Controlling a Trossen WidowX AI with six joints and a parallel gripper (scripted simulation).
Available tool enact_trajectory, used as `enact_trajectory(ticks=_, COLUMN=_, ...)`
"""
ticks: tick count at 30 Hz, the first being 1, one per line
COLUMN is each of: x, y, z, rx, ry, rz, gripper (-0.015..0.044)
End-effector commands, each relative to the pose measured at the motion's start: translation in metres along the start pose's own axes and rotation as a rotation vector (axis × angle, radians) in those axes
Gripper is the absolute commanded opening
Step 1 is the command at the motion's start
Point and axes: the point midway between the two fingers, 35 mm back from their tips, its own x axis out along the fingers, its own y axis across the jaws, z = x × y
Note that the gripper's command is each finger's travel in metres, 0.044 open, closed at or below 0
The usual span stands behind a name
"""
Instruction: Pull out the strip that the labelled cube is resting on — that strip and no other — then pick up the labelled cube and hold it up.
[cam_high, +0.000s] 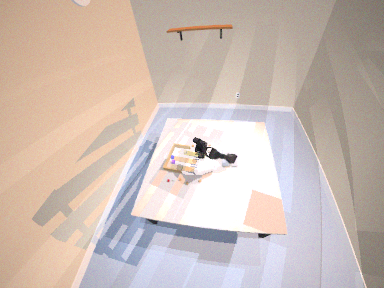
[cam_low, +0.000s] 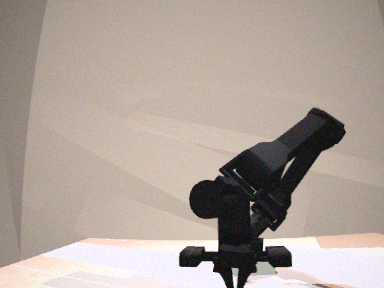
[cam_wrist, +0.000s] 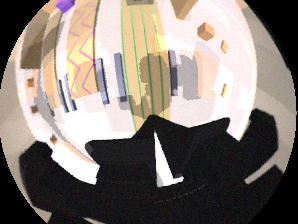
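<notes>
Above the green-lined strip (cam_wrist: 131, 37), the gripper (cam_high: 200, 154) (cam_low: 236, 284) (cam_wrist: 152, 117) is held fully closed, with nothing gripped. A purple cube (cam_high: 173, 161) (cam_wrist: 65, 5) is seen within the wooden frame (cam_high: 173, 169), near a blue one (cam_high: 172, 157); which is labelled cannot be told.
</notes>
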Motion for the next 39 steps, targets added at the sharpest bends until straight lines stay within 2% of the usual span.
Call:
enact_trajectory(ticks=1, x=0.006, y=0.001, z=-0.015, rx=0.007, ry=0.031, rz=-0.002, gripper=0.0)
enact_trajectory(ticks=39, x=0.005, y=0.001, z=-0.069, rx=0.01, ry=0.033, rz=-0.003, gripper=0.0)
